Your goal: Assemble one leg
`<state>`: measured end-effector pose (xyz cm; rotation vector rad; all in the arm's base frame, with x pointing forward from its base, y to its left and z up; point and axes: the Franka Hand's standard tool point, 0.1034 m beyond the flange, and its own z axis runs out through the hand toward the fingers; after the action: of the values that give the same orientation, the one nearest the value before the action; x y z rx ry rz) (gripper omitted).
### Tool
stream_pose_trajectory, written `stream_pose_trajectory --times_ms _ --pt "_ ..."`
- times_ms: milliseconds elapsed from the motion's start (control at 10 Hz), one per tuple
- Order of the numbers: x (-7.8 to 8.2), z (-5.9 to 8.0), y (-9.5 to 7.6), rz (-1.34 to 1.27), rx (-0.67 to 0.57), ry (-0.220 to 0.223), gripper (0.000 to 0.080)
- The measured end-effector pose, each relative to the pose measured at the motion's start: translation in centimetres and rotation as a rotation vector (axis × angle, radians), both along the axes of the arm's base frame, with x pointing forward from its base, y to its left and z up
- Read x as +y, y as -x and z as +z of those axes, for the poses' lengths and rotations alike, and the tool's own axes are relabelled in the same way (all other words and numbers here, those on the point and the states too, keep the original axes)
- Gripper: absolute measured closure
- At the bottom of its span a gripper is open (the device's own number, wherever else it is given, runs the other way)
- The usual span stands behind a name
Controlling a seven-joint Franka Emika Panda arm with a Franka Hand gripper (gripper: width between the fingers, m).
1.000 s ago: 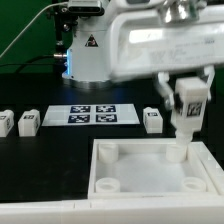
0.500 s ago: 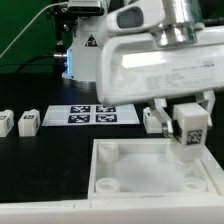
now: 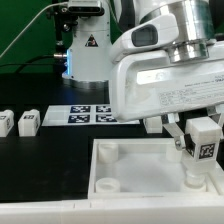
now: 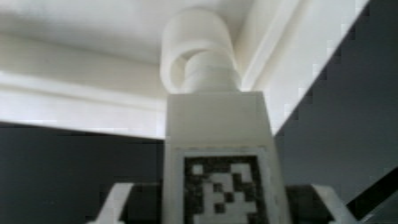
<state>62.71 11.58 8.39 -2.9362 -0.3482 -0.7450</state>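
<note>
My gripper (image 3: pixel 203 143) is shut on a leg (image 3: pixel 204 142), a small white block with a black-and-white tag on its face. It holds the leg upright over the near corner of the large white tray-like piece (image 3: pixel 130 160) at the exterior view's right, the leg's lower end at or in a round corner socket. In the wrist view the leg (image 4: pixel 221 150) runs up from my gripper (image 4: pixel 221 200) to the socket (image 4: pixel 199 45). Two more legs (image 3: pixel 5 123) (image 3: pixel 28 122) stand at the exterior view's left.
The marker board (image 3: pixel 92 115) lies flat behind the tray-like piece. A white robot base (image 3: pixel 88 50) with a warning sticker stands at the back. Another round socket (image 3: pixel 105 185) shows at the tray-like piece's near left corner.
My gripper has carried the leg toward the exterior view's right and lower, from over the tray-like piece's far right area to its right near corner socket.
</note>
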Motion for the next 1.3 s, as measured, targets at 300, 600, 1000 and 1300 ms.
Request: stream_pose_trajectory --times_ms 300,600,1000,1300 --pt "-0.1 -1.0 0.3 0.000 0.007 0.000 0.0508" --pt "-0.2 -1.7 0.3 -0.003 -0.005 -0.001 0.0508" --pt "-0.2 -1.6 -0.1 -0.009 -0.054 -0.007 0.0508" --pt "-0.2 -1.7 -0.1 -0.009 -0.054 -0.007 0.0242"
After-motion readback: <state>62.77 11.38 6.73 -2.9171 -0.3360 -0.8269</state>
